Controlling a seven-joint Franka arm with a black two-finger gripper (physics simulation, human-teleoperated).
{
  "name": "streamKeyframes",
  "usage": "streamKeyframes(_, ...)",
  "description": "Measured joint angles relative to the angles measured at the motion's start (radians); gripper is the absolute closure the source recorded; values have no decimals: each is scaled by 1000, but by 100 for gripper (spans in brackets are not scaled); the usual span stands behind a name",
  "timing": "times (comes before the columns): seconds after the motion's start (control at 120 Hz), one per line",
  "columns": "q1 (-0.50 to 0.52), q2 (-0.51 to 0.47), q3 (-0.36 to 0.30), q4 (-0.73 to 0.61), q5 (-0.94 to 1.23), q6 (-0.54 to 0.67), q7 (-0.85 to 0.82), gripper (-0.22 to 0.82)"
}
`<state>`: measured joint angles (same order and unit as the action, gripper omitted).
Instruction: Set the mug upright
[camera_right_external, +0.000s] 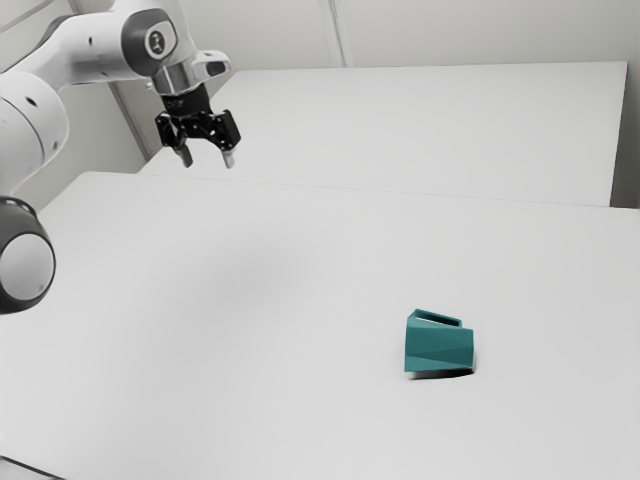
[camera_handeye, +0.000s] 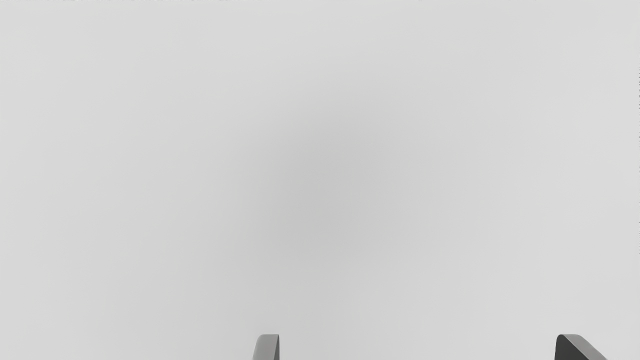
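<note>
A teal mug (camera_right_external: 438, 346) lies on its side on the white table, toward the exterior view's right, with its handle (camera_right_external: 438, 318) on the side facing the back wall. High above the table at the exterior view's upper left hangs my gripper (camera_right_external: 208, 160), well apart from the mug. In the wrist view the gripper (camera_handeye: 417, 345) is open, its two fingertips wide apart with nothing between them.
The white table (camera_right_external: 230, 350) spreads below the arm, with a soft shadow on it. Behind it stands a white panel (camera_right_external: 430, 130). A thin dark line (camera_right_external: 30, 467) crosses the exterior view's lower left corner.
</note>
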<state>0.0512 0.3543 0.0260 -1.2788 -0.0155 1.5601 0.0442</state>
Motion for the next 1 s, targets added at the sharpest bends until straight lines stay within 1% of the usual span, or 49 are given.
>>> streamKeyframes(0.242,-2,-21,4,-20,-4,1,1,0)
streamKeyframes(0.275,-4,-45,3,-57,-13,3,0,0)
streamKeyframes(0.342,-30,-108,2,-192,-46,34,-1,0)
streamKeyframes(0.425,-68,-223,2,-384,-76,122,-3,0)
streamKeyframes(0.5,-114,-301,2,-495,-106,195,-4,0)
streamKeyframes(0.592,-163,-368,2,-623,-208,275,-5,0)
streamKeyframes(0.683,-206,-396,2,-710,-328,352,-2,0)
streamKeyframes(0.75,-216,-401,2,-768,-442,406,11,0)
streamKeyframes(0.892,-180,-400,2,-870,-673,499,63,0)
streamKeyframes(1.0,-156,-387,0,-912,-808,541,116,0)
